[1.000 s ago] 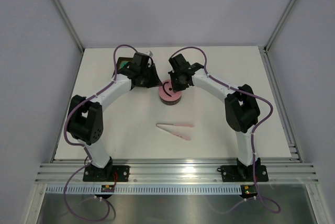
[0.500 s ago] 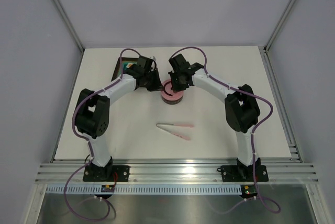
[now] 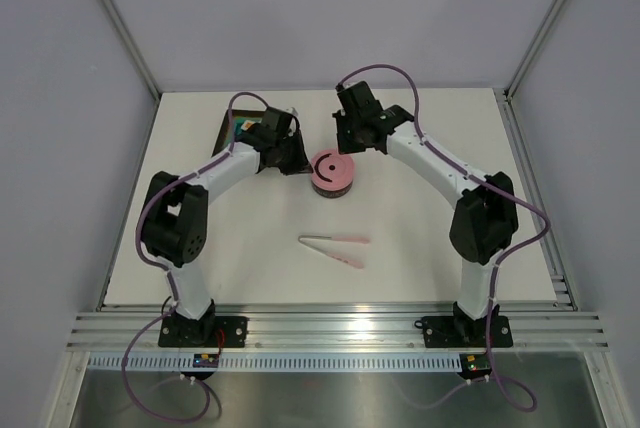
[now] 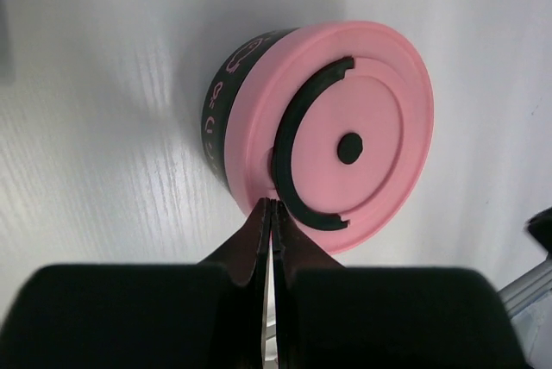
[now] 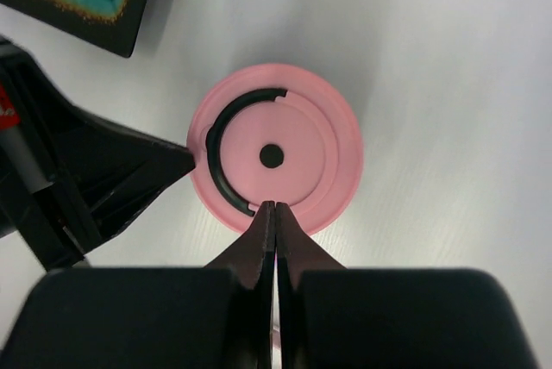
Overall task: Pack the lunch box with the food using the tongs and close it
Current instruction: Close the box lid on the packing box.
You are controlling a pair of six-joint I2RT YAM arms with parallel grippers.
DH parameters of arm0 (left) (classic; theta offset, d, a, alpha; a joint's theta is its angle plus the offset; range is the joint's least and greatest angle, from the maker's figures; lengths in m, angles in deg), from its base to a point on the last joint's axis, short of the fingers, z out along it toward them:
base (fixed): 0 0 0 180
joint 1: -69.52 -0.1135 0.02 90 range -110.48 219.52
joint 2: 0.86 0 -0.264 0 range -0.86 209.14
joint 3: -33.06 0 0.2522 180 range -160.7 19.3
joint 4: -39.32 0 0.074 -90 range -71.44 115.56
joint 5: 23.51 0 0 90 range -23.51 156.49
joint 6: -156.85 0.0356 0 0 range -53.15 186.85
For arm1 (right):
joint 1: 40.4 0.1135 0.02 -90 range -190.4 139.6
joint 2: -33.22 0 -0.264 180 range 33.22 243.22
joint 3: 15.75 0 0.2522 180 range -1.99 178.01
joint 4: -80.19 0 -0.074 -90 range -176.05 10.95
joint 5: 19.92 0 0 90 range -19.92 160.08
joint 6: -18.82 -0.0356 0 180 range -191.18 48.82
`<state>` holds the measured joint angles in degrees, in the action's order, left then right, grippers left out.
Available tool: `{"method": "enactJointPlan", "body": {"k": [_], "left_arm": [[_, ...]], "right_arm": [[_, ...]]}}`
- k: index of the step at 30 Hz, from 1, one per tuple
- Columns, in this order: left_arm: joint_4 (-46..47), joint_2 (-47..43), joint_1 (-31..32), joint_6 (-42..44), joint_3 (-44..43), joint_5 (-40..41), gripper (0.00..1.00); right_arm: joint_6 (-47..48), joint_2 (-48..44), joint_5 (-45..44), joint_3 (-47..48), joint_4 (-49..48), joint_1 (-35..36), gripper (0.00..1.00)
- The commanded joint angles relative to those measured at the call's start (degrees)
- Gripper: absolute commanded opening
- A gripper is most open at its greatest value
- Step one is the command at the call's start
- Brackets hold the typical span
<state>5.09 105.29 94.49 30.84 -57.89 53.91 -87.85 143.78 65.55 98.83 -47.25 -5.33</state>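
Lunch box (image 3: 333, 173) lidded — L hand (image 4: 270, 207) & R hand (image 5: 272, 209) both closed, empty — tongs (image 3: 335, 245) lying apart.

Open table (image 3: 430, 238) around tongs (image 3: 335, 246); left arm (image 3: 240, 158) close beside lunch box (image 3: 333, 173).

The small round lunch box tin (image 4: 222, 123) shows a dark side wall with pink line drawings. Its round plastic lid (image 4: 388, 102) is plain pink, with a curved black handle (image 4: 286, 132) and a black centre dot. The slim tongs (image 3: 335, 246) are pale pink and white on the white desk (image 3: 420, 248), the flat rectangular tray (image 5: 86, 20) is black with a teal inside, and the left claw (image 4: 269, 207) and right claw (image 5: 274, 207) are black.
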Motion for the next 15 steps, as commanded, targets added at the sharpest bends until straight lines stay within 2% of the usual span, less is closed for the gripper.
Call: {"method": "enactJointPlan", "body": {"k": [1, 8, 15], "left_arm": [[-2.2, -5.94, 0.17, 1.73, 0.11, 3.52, 0.0], [-4.05, -11.65, 0.16, 2.17, 0.28, 4.49, 0.0], [-5.02, -19.83, 0.08, 2.43, 2.3, 7.21, 0.0]], "right_arm": [[0.5, -1.5, -1.71, 0.45, -0.48, -1.41, 0.0], [-0.73, 5.97, 1.89, -2.55, -2.07, -1.41, 0.0], [-1.09, 1.33, 1.55, -1.85, -1.63, -1.41, 0.0]]}}
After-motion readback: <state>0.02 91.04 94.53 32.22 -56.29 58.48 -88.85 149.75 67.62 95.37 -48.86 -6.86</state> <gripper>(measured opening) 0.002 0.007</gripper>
